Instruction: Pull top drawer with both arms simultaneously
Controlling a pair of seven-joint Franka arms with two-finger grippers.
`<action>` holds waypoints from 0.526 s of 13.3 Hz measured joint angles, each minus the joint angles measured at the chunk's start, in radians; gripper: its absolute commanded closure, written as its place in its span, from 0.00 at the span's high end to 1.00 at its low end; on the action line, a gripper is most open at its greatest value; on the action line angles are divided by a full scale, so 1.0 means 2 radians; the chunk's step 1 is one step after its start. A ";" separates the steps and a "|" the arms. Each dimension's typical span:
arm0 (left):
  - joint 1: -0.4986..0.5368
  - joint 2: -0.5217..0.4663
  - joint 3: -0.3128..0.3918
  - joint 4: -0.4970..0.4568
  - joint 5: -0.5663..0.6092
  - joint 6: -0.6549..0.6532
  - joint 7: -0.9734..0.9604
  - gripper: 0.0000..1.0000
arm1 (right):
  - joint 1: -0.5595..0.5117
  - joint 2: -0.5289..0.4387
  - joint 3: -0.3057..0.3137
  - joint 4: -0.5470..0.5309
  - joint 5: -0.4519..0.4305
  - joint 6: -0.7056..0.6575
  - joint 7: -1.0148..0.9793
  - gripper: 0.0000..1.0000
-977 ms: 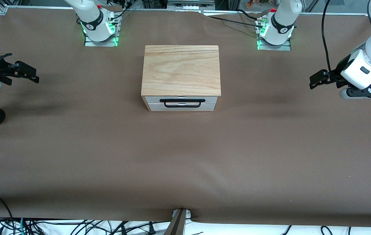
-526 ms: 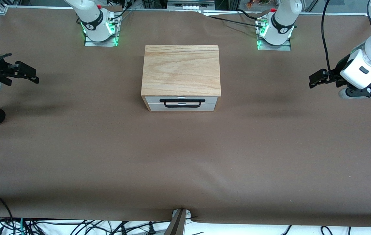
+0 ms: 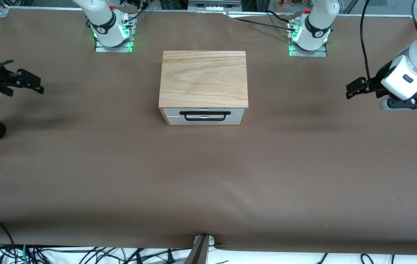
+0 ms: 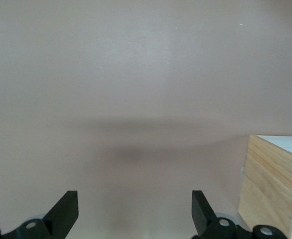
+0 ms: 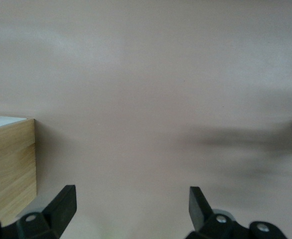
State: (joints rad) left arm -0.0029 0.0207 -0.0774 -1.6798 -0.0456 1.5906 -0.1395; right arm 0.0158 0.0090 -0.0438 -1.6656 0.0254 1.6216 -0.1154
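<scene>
While the top drawer [image 3: 204,111] sits fully shut in the wooden cabinet [image 3: 203,79] at mid-table [image 3: 208,176], its black bar handle [image 3: 204,114] facing the front camera, both arms hang well apart from it: left gripper [image 3: 355,89] over the left arm's end, right gripper [image 3: 29,81] over the right arm's end, each spread wide and empty. Risk, as I judge it: uneven pulls could skew the drawer or drag the cabinet. No readable brand or label.
</scene>
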 measured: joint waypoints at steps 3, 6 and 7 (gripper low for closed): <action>0.000 0.000 0.000 0.000 -0.005 0.000 0.000 1.00 | 0.000 0.002 0.000 0.000 0.000 0.000 0.000 1.00; 0.000 0.000 0.000 0.000 -0.005 0.000 0.000 1.00 | -0.001 0.005 0.000 0.000 0.000 0.000 0.000 1.00; 0.000 0.001 0.000 0.000 -0.005 0.000 0.000 1.00 | -0.002 0.005 0.000 0.000 0.000 0.000 0.000 1.00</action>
State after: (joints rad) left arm -0.0030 0.0221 -0.0776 -1.6803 -0.0555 1.5906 -0.1395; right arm 0.0121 0.0186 -0.0448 -1.6658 0.0254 1.6213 -0.1157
